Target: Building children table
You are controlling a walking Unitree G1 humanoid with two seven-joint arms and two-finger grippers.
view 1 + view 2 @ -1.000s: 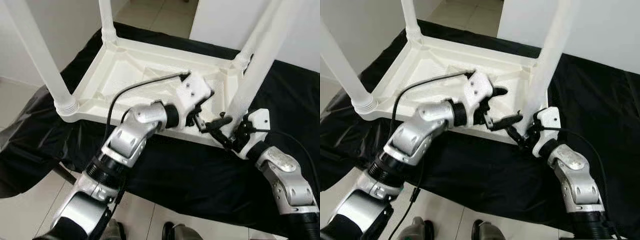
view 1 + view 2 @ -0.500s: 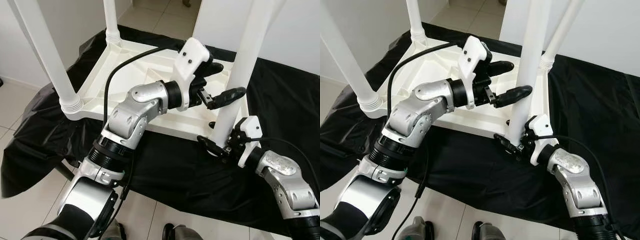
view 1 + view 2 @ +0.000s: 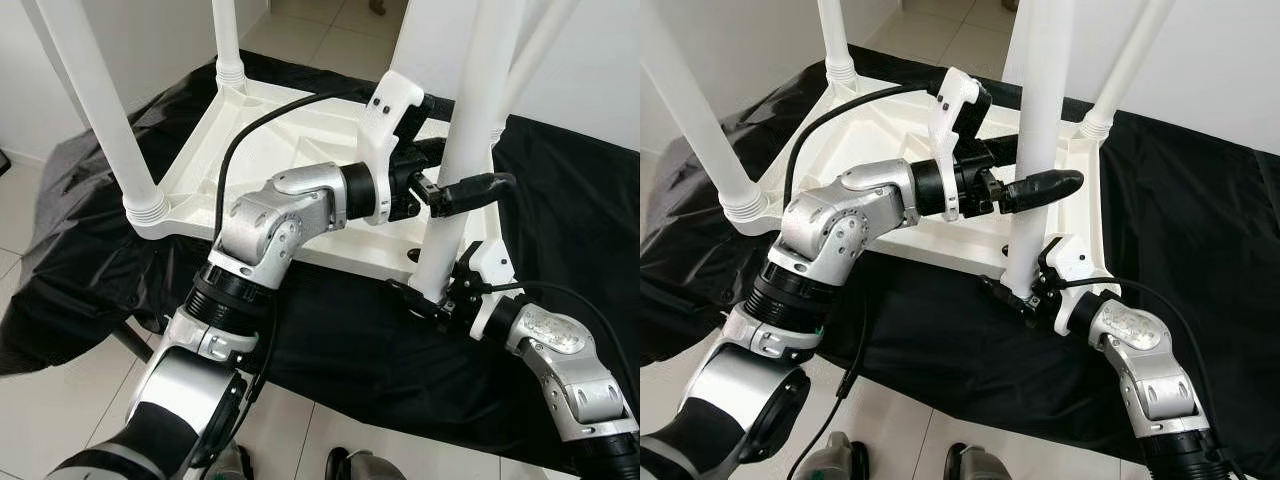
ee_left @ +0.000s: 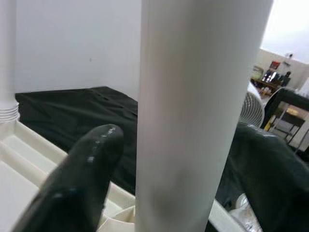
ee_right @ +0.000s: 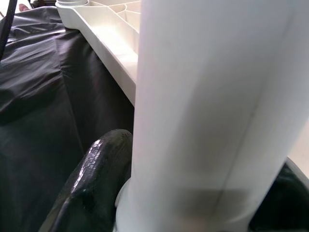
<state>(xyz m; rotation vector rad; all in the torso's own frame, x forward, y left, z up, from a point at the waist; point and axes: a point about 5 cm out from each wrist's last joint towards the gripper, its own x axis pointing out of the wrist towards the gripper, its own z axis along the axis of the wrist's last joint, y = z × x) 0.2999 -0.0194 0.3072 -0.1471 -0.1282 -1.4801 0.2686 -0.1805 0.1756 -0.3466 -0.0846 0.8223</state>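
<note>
While the upside-down white kids' table (image 3: 280, 140) sits on the black cloth (image 3: 340, 340), both grippers are at its near-right leg (image 3: 460, 160), left gripper (image 3: 455, 190) open around it midway up and right gripper (image 3: 432, 300) clamped down at its base.

upturned white plastic table (image 3: 290, 150) on black cloth; loose white leg (image 3: 462, 150) stands upright between both grippers' fingers.

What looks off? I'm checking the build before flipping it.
The fourth leg, held by the right gripper, leans, its foot outside the upturned table rim, not socketed like the other three legs.
</note>
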